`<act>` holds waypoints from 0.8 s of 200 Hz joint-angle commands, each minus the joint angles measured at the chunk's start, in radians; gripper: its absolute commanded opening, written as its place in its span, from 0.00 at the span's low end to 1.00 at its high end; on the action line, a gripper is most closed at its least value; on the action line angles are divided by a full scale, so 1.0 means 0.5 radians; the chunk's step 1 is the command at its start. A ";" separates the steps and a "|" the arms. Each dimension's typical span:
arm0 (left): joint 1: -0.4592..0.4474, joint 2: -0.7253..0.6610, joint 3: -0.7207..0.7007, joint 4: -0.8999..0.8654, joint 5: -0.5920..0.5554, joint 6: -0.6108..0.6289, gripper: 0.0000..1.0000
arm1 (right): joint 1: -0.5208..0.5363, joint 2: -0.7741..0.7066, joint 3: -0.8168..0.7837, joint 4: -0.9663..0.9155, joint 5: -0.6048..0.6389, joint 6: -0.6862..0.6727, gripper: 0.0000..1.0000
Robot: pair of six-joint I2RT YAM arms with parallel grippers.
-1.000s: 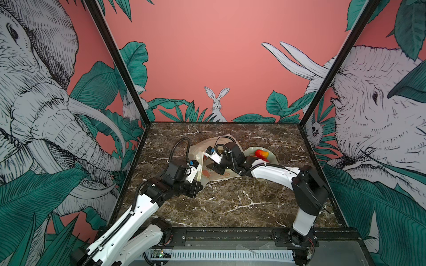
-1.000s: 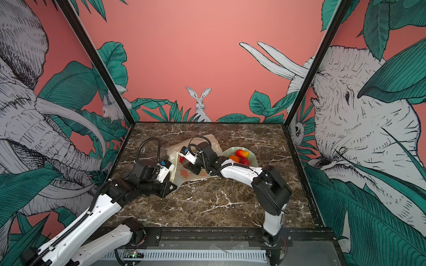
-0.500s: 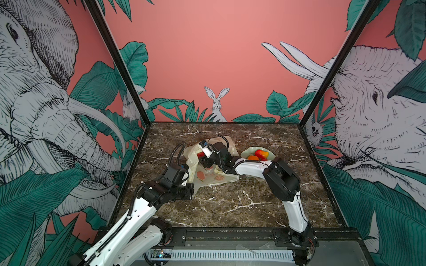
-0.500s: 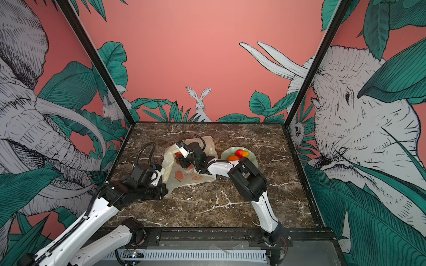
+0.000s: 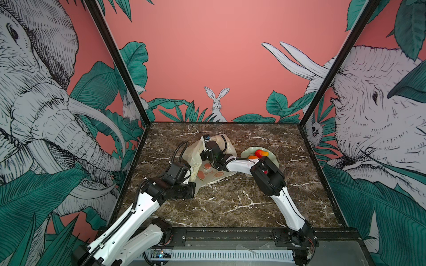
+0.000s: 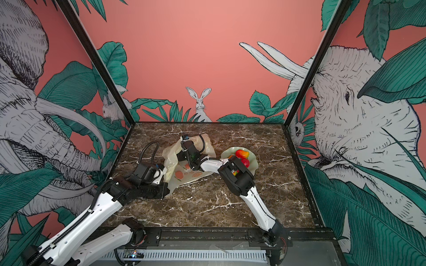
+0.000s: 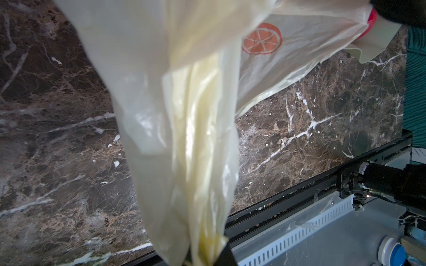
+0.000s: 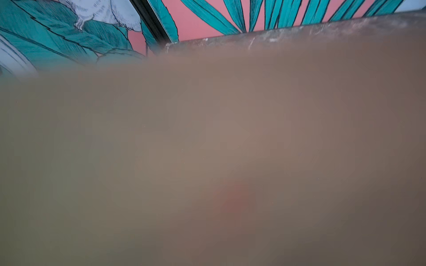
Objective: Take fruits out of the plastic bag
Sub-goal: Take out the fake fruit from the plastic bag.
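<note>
Left hand (image 7: 207, 259) pinches plastic bag (image 7: 184, 115); right hand (image 5: 208, 146) seemingly inside, state hidden.

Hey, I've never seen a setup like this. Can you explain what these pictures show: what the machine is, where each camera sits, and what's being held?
These are two white robot arms mounted at the front edge of a marble-look table, inside a booth with jungle murals. Two pictures look down from one overhead camera pair. The other two come from cameras on the arms' wrists. On the table lie a pale yellow plastic bag and a green dish holding some fruits. The left end effector is shut on a bunched part of the bag. The right end effector is pushed into the bag's mouth. Plastic blurs its wrist camera, so I cannot tell whether it is open or holds anything.
</note>
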 commanded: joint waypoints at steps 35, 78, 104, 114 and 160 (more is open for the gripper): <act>-0.006 -0.031 -0.027 0.033 0.018 0.013 0.00 | 0.000 0.238 0.413 -0.442 -0.017 0.155 0.81; -0.006 -0.036 -0.040 0.028 0.001 0.026 0.00 | -0.003 0.307 0.575 -0.728 0.075 0.140 0.67; -0.006 -0.065 -0.035 0.006 -0.035 0.026 0.00 | -0.006 0.263 0.521 -0.678 0.115 0.104 0.50; -0.006 -0.078 -0.036 -0.004 -0.051 0.026 0.00 | -0.006 0.254 0.510 -0.659 0.118 0.092 0.47; -0.006 -0.089 -0.049 -0.030 -0.071 0.030 0.00 | -0.008 0.223 0.427 -0.459 0.013 0.070 0.40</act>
